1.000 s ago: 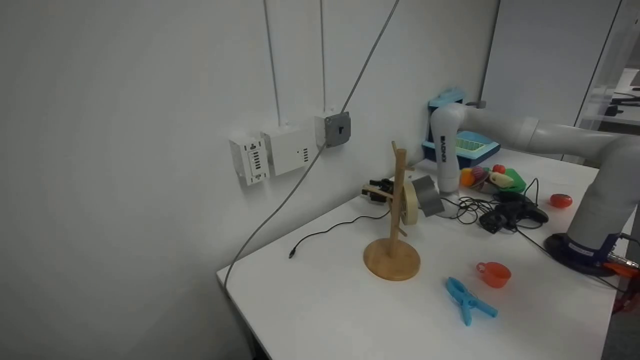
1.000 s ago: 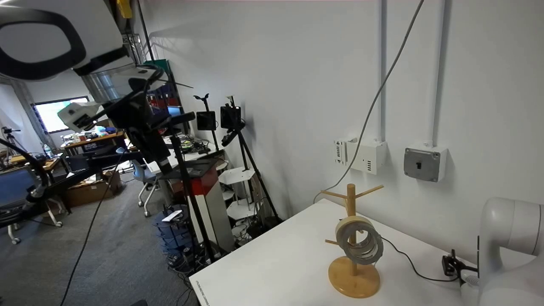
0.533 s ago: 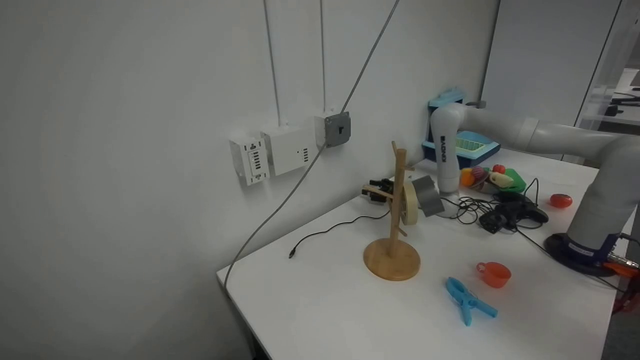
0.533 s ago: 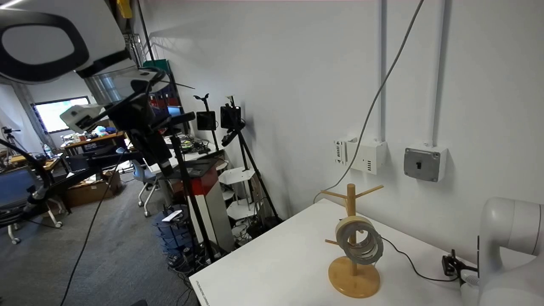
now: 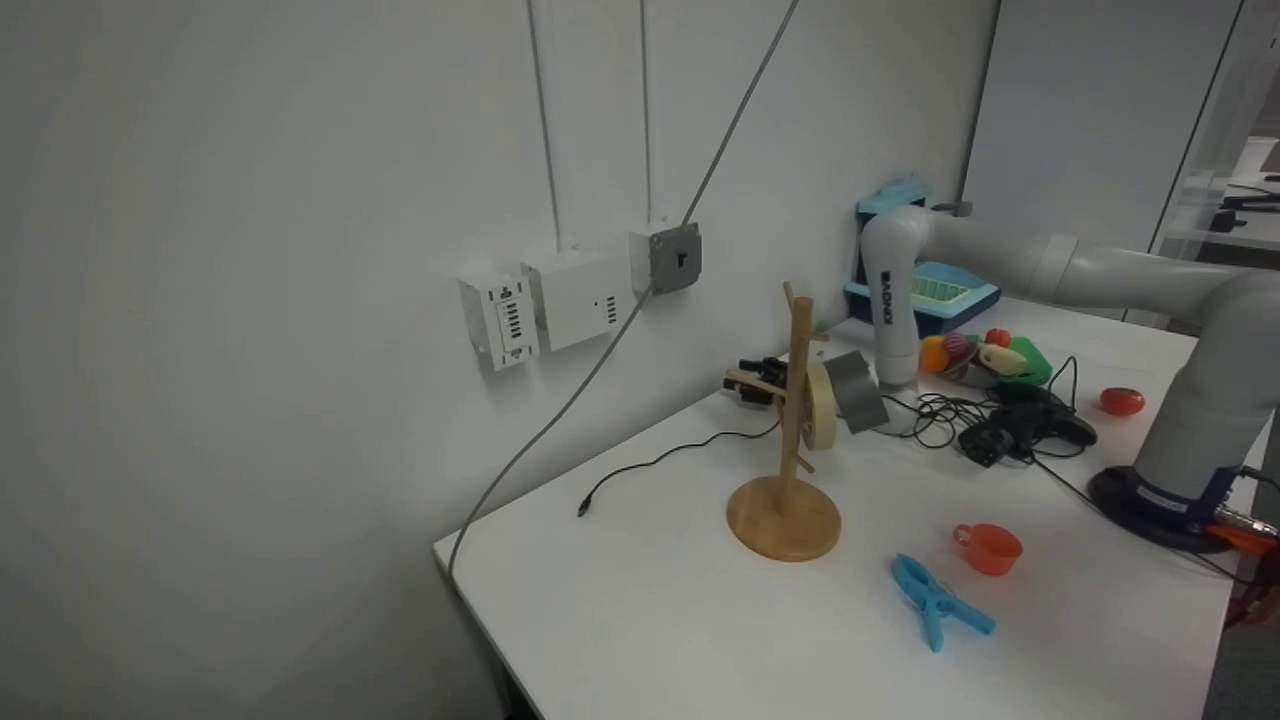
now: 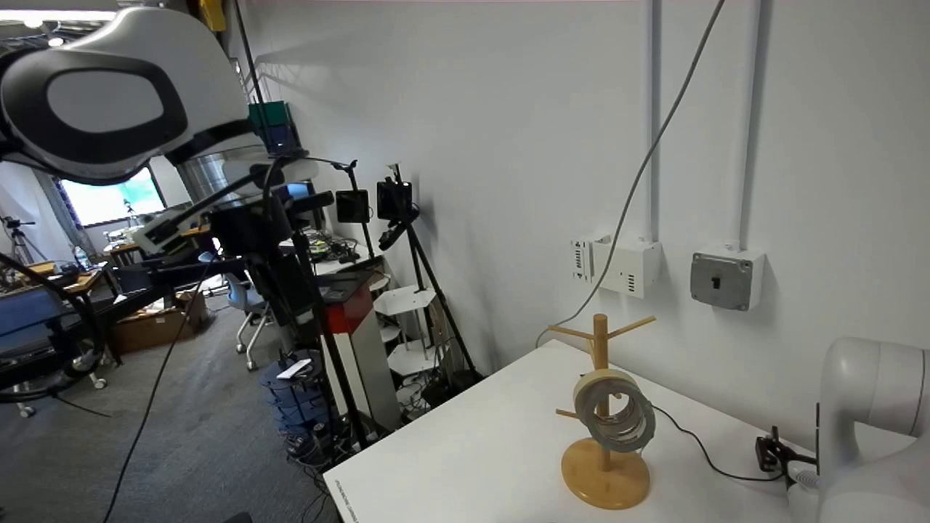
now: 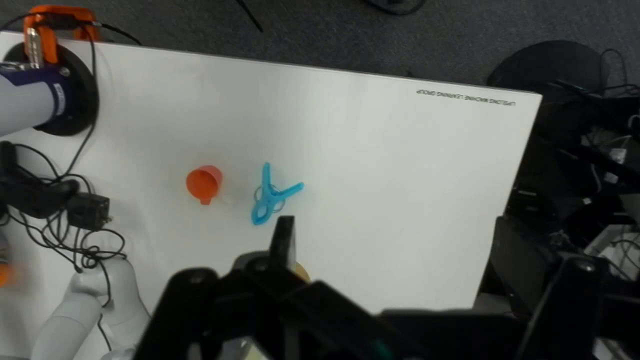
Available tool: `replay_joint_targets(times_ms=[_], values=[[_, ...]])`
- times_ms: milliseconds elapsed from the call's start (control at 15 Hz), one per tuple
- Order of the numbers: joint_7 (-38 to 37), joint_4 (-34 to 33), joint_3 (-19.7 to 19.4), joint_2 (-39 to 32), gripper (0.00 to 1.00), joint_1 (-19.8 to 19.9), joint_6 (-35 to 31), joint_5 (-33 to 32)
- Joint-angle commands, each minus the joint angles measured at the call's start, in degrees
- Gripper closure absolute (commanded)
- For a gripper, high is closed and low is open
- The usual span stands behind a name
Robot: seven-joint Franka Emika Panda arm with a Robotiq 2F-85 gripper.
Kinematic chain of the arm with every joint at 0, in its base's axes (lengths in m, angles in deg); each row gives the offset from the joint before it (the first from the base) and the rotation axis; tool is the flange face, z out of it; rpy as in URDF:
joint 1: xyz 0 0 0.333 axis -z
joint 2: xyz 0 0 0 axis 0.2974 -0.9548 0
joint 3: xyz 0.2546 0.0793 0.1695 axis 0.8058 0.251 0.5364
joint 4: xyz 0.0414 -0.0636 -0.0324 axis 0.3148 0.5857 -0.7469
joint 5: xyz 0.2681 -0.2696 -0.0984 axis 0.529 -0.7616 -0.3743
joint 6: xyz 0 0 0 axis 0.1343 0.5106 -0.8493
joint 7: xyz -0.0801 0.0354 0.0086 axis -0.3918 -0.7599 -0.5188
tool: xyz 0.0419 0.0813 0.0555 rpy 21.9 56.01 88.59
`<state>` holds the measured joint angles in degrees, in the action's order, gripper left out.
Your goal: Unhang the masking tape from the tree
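In both exterior views the tree, a light-wood stand (image 5: 785,515), is upright on the white table. The masking tape, a cream-tan ring (image 5: 823,405), hangs beside its post, with a wider grey roll (image 6: 633,437) hanging next to it. My gripper (image 7: 392,222) spreads its two black fingers wide in the wrist view, with only bare tabletop seen between them. It hangs high and well apart from the tree at the left of an exterior view. A sliver of the wooden base (image 7: 302,271) peeks out behind one finger; the masking tape cannot be made out there.
A blue clamp (image 5: 937,605) and an orange-red cup (image 5: 990,550) lie in front of the tree. Another white arm (image 5: 1120,272) reaches over the table, near tangled black cables (image 5: 935,412) and toy food (image 5: 985,355). The wall (image 6: 472,181) runs behind the tree.
In an exterior view my arm and gripper have shifted down and to the right, mostly during the last half second. The tree and both hanging rolls have stayed put.
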<state>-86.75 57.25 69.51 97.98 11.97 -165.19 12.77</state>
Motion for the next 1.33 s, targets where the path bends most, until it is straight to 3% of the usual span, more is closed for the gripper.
replay_joint_targets(times_ms=[0, 267, 333, 933, 1267], values=[[-2.9, 1.1, 0.6, -2.3, 0.0, 3.2, -1.2, -4.4], [-5.3, 0.6, 0.7, -5.8, 0.0, 4.8, -3.0, -8.1], [-3.6, 1.0, -0.3, -4.4, 0.0, 3.4, -1.5, -6.4], [-4.7, 1.2, -0.1, -6.0, 0.0, 4.1, -2.8, -7.8], [-1.3, 2.6, -3.1, -7.0, 0.0, 5.6, -3.8, -9.6]])
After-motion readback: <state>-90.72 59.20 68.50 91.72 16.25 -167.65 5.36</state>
